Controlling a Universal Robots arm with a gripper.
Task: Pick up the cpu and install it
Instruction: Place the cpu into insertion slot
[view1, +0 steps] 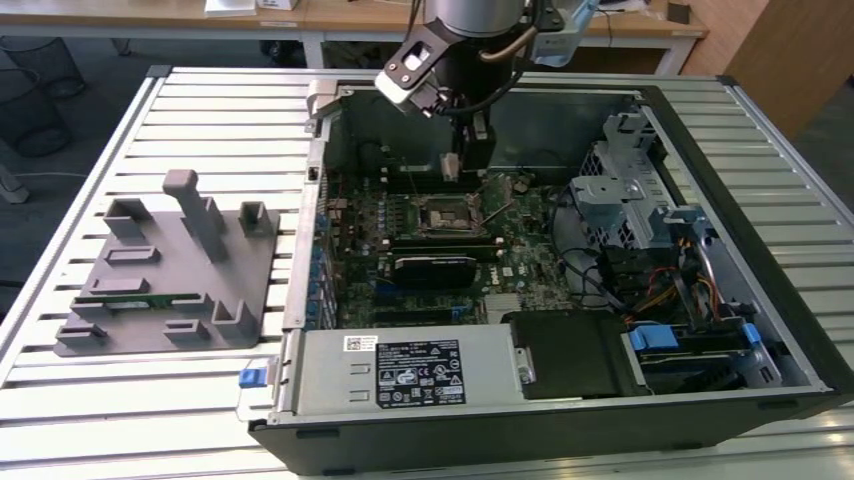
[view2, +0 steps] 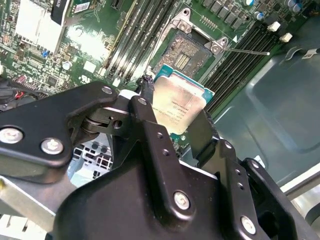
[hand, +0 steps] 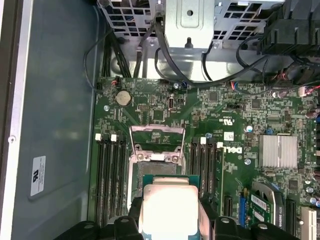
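Observation:
The cpu (view2: 176, 100), a flat square chip with a silver-grey top and pale rim, is held between my black gripper's (view2: 175, 119) fingers. In the first wrist view the cpu (hand: 169, 202) hangs just short of the open socket (hand: 154, 162), whose metal load plate is flipped up. In the exterior view my gripper (view1: 454, 168) reaches down into the open computer case (view1: 747, 250), a little above the motherboard and just behind the black socket frame (view1: 443, 212). The chip is apart from the socket (view2: 186, 52).
A grey fixture block (view1: 167, 270) with a green memory stick (view1: 127, 297) lies on the slatted table at the exterior view's left. Inside the case are the power supply (view1: 400, 370), a drive cage (view1: 627, 190), cables and a finned heatsink (hand: 278, 150).

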